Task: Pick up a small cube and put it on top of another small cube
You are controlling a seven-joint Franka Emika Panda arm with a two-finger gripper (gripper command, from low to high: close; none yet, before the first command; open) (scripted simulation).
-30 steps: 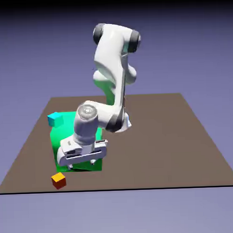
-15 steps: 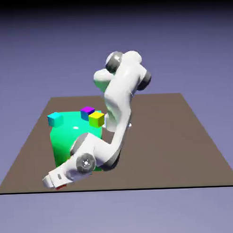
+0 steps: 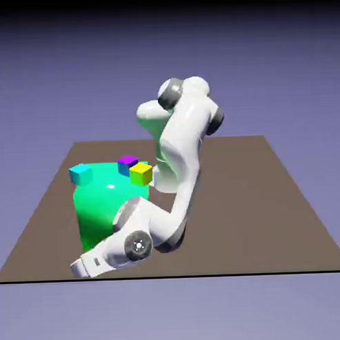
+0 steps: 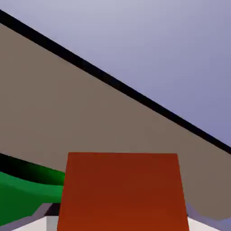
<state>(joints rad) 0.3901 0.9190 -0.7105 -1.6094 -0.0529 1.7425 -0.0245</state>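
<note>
The small cube [image 4: 122, 191] fills the bottom middle of the hand view as a broad dark red face, and only slivers of grey fingertip [image 4: 45, 210] show against its sides. My gripper [image 3: 79, 270] lies low over the table's front edge at the exterior view's left, shut on that cube, which the hand hides in the exterior view. The other small cube [image 3: 127, 161], purple on top with a blue side, rests on the big green block [image 3: 98, 210], well behind the gripper.
A yellow-topped small cube [image 3: 140, 173] sits right beside the purple one on the green block. A cyan small cube [image 3: 80, 173] stands at the block's far left corner. The brown table [image 3: 257, 211] ends at a black front edge just under the hand.
The hand swung down from above the green block to the orange cube at the front edge. In the last half second it shifted slightly right, and the cube's red side no longer shows.
</note>
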